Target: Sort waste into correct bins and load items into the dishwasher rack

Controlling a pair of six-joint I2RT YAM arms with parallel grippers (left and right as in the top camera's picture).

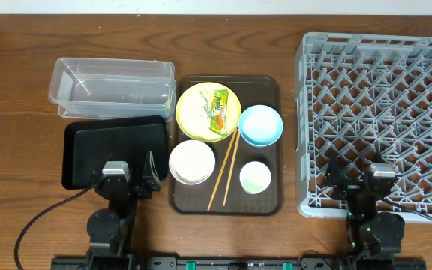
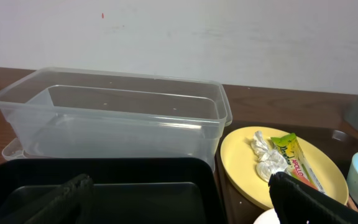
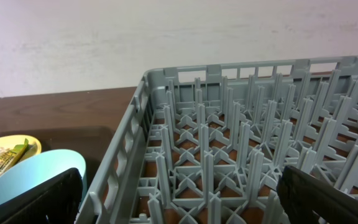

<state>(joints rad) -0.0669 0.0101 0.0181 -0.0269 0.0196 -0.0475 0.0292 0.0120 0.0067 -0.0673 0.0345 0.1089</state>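
Note:
The yellow plate (image 1: 191, 124) holds the yellow-green wrapper (image 1: 220, 107) and a crumpled white scrap (image 2: 265, 155). It sits on the brown serving tray (image 1: 265, 204) with the light blue bowl (image 1: 261, 124), white bowl (image 1: 192, 162), small pale cup (image 1: 255, 177) and two chopsticks (image 1: 225, 171). The clear tub (image 1: 111, 88) and black tray (image 1: 115, 150) lie to the left, and the grey rack (image 1: 381, 112) to the right. My left gripper (image 1: 130, 180) (image 2: 179, 199) is open over the black tray's near edge. My right gripper (image 1: 358, 184) (image 3: 182, 199) is open over the rack's near left corner.
In the left wrist view the clear tub (image 2: 110, 118) stands behind the black tray (image 2: 104, 186), with the plate (image 2: 247, 174) to the right. In the right wrist view the rack wall (image 3: 129, 155) separates the pegs from the blue bowl (image 3: 30, 180).

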